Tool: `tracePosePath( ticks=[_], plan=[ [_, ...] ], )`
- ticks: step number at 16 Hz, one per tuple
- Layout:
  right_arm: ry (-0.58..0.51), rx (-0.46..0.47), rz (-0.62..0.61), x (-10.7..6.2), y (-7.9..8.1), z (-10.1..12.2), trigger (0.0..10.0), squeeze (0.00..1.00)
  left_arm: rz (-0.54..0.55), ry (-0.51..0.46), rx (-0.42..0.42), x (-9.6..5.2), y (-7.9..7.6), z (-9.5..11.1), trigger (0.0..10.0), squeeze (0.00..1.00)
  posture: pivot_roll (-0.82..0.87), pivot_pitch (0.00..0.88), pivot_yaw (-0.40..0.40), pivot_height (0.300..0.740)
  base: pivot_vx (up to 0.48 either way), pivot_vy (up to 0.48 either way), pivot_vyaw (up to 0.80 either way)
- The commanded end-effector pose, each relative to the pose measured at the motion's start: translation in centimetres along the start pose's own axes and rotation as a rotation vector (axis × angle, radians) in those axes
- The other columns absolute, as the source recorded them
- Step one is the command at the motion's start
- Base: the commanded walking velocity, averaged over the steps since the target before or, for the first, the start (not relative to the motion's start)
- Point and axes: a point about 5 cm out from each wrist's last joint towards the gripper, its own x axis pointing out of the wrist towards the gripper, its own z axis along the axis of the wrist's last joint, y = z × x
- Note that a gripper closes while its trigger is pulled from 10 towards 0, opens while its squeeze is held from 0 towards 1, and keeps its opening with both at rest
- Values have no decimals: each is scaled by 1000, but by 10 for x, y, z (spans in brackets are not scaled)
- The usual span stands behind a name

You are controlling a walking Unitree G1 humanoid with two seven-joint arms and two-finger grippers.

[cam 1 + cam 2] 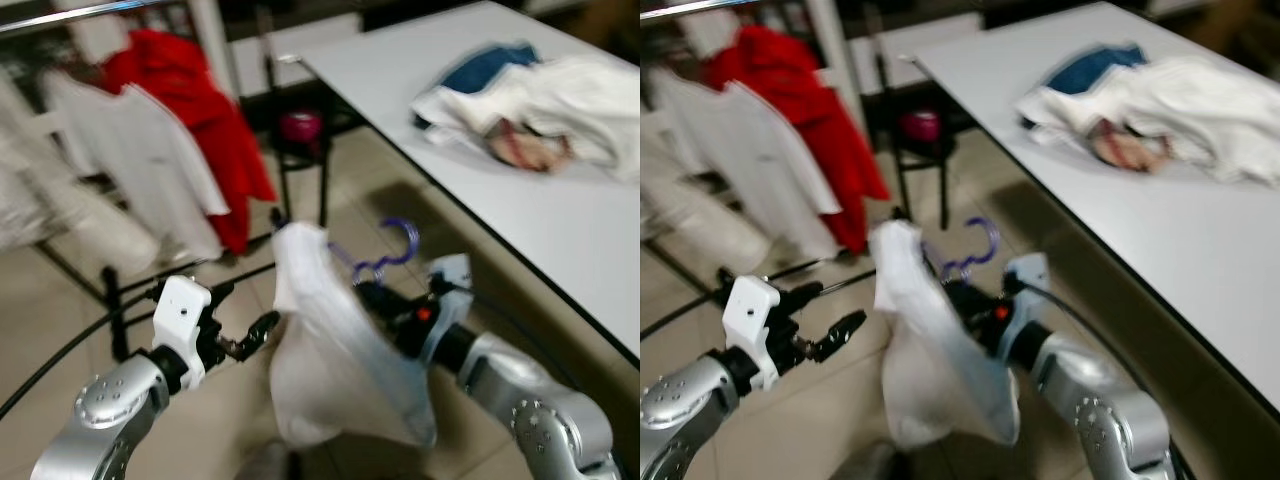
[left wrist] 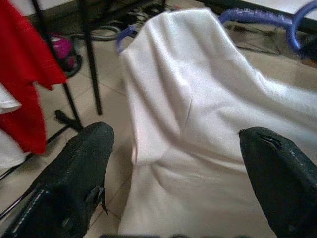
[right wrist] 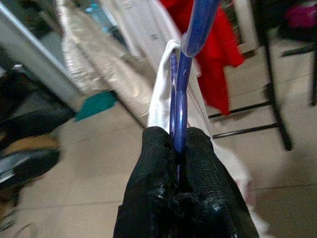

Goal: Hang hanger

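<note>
A purple plastic hanger [image 1: 385,250] carries a white garment [image 1: 335,350] that droops toward the tiled floor. My right gripper [image 1: 372,296] is shut on the hanger's bar, just below the hook; the wrist view shows both black fingers [image 3: 198,163] clamped on the purple hanger [image 3: 181,99]. My left gripper [image 1: 262,330] is open, a little to the left of the cloth and apart from it, its fingers [image 2: 81,163] facing the white garment [image 2: 198,124]. The clothes rail [image 1: 90,12] runs across the upper left, with a red garment [image 1: 205,120] and white shirts [image 1: 150,160] hanging from it.
A white table [image 1: 560,230] stretches along the right, with a heap of white and blue laundry [image 1: 530,100] on it. Something pink sits behind black legs by the table's end. The rack's black base bars [image 1: 110,300] cross the floor.
</note>
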Motion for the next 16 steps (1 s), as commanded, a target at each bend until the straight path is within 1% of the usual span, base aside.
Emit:
tracePosePath(
  ticks=[1,3,4,5,7,9,12,16],
  plan=[
    [-37,-9,-20,2,-1,5,10000,0,16,6,12,-2,3,-1,10000,1000,-39,126,26,740,0,0,788],
    [-44,-104,-97,6,-13,14,10000,0,47,-4,22,-2,11,2,10000,1000,-40,125,30,740,0,0,788],
    [-34,-148,-86,8,-13,17,10000,0,58,-9,27,-2,13,3,10000,1000,-41,124,33,740,0,0,794],
    [-29,-165,-80,9,-14,18,10000,0,64,-11,31,-2,15,4,10000,1000,-41,124,33,740,0,0,794],
    [-28,-219,-75,14,-18,26,10000,0,119,-27,49,-2,24,8,10000,1000,-40,122,30,740,0,0,794],
    [-42,-232,-87,16,-22,33,10000,0,144,-35,60,0,28,9,10000,1000,-43,122,28,740,0,0,794],
    [-47,-232,-75,18,-22,35,10000,0,140,-42,64,4,27,11,10000,1000,-44,123,28,740,0,0,794],
    [-65,-190,-50,20,-20,39,10000,0,148,-42,75,12,29,10,10000,1000,-48,122,28,740,0,0,794]
  ],
)
